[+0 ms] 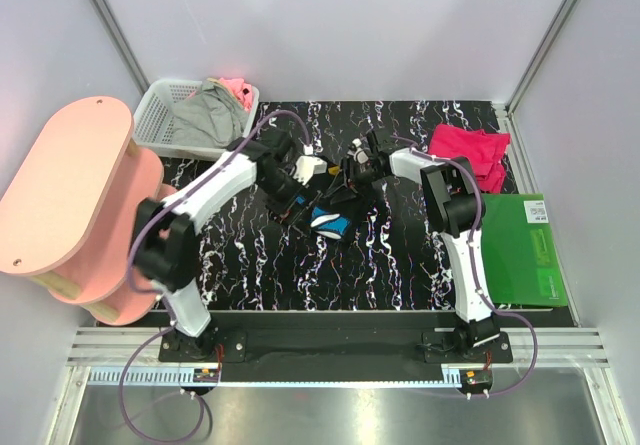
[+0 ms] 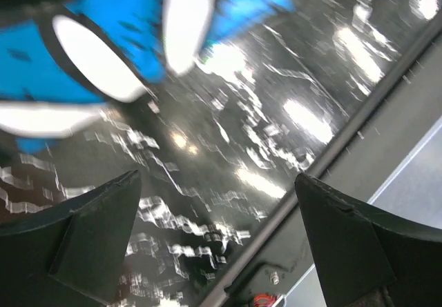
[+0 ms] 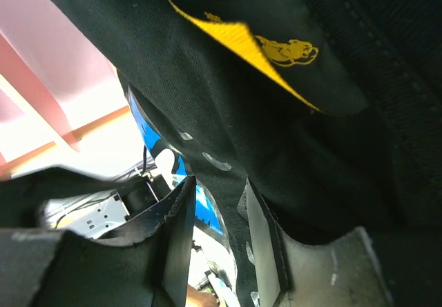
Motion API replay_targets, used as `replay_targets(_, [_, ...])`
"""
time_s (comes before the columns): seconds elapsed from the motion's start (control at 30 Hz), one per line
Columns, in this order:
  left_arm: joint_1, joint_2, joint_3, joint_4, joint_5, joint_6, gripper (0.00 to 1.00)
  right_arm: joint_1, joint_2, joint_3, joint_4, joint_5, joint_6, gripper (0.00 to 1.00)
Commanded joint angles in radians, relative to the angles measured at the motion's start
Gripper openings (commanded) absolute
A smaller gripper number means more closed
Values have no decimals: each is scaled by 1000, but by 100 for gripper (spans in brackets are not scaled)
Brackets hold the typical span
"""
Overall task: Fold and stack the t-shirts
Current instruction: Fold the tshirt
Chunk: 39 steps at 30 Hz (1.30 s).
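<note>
The black t-shirt (image 1: 330, 217) with the blue-white daisy print lies bunched at the table's middle. It fills the right wrist view (image 3: 290, 114), with its yellow neck label showing. My right gripper (image 1: 356, 165) is part open at a fold of it (image 3: 219, 183), and black cloth runs between the fingers. My left gripper (image 1: 316, 166) is just left of the bunch. It is wide open and empty (image 2: 217, 177), with the print (image 2: 103, 38) beyond its fingertips. The crimson-pink t-shirt (image 1: 470, 151) lies crumpled at the back right, away from both grippers.
A flat green board (image 1: 522, 250) lies at the right edge. A white lattice basket (image 1: 160, 115) at the back left holds grey and pink clothes. A pink three-tier shelf (image 1: 70, 185) stands off the table's left side. The table top (image 1: 400, 265) is black marbled.
</note>
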Motion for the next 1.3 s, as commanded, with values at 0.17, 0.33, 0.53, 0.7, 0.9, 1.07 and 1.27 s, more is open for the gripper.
replay_targets(0.17, [9,281,189,91,-39,-105,99,-16,-14,-103,-49,156,-9,43])
replay_targets(0.33, [9,321,245,92,7,-123,99,-14,-31,-128,-32,150,-3,41])
replay_targets(0.53, [9,335,274,80,142,-154,99,-14,-40,-158,-6,149,11,39])
replay_targets(0.7, [7,362,288,51,269,-180,99,-5,-47,-192,22,153,29,37])
replay_targets(0.9, [-34,407,260,42,320,-191,99,10,-51,-211,51,159,57,34])
replay_targets(1.07, [-56,355,279,-7,426,-156,99,16,-48,-224,74,158,75,34])
replay_targets(1.27, [-69,384,378,-176,553,-13,99,27,-45,-220,80,155,84,33])
